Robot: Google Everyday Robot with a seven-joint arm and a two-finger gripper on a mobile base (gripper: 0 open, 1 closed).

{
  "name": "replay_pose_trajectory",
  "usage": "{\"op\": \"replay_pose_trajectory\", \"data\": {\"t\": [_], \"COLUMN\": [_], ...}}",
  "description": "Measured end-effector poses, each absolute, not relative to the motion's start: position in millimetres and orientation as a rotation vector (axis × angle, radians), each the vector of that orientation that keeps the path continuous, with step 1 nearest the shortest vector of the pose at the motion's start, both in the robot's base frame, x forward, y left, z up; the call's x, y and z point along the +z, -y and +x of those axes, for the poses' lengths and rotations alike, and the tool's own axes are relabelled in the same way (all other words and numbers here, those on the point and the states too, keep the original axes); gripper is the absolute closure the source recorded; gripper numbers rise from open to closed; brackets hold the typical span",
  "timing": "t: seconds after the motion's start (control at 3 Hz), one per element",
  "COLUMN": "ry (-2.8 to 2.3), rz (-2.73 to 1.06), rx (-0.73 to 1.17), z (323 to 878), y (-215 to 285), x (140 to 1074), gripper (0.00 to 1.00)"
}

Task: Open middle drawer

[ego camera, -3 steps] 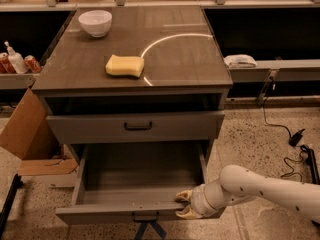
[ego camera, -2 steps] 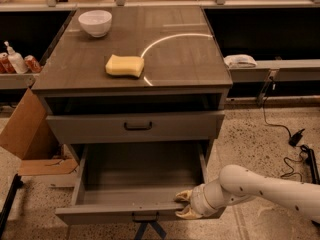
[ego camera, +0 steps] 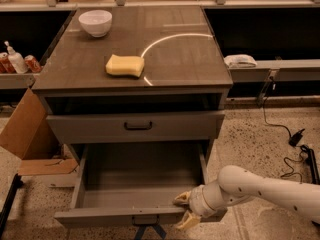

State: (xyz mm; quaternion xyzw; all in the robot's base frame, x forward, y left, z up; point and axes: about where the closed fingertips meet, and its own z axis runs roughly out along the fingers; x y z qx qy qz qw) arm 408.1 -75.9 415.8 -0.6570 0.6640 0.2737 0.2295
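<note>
Here, the middle drawer [ego camera: 140, 181], a wide, shallow grey metal drawer with a small dark bar handle [ego camera: 145, 219] centred on its front panel, stands pulled far out from the lower part of the grey-brown, flat-topped bench [ego camera: 75, 76], its bare inside open to view. The pale yellow two-finger claw [ego camera: 178, 212], on a white, rounded arm [ego camera: 265, 186] reaching in from the bench's right, sits at the right part of that front panel. One finger lies over the panel's top edge inside the drawer and the other in front of it below, but the claw is wide open and no longer holds the panel's lip. Just above the open drawer in the bench, another grey drawer front [ego camera: 90, 128] is nearly flush, with a dark gap over it. On the bench top, a yellow rectangular sponge [ego camera: 125, 65] lies near the middle and a white round bowl [ego camera: 95, 21] stands at the back left corner, well apart from it. A brown cardboard box [ego camera: 25, 131] leans at the bench's left side, and a black cable [ego camera: 280, 129] trails over the speckled floor to its right.
</note>
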Motion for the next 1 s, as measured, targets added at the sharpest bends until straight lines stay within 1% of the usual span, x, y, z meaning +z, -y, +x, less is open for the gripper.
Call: {"op": "replay_pose_trajectory", "data": {"t": [0.33,0.67,1.0], "ry": [-1.823,-1.825,-1.823], "rz": [-1.808,-1.823,-1.840], "rx": [0.772,0.747,0.651], "z": [410,417,430], "y": [82,97,124], "x": [421,443,486], "gripper": [0.00,0.00,0.00]}}
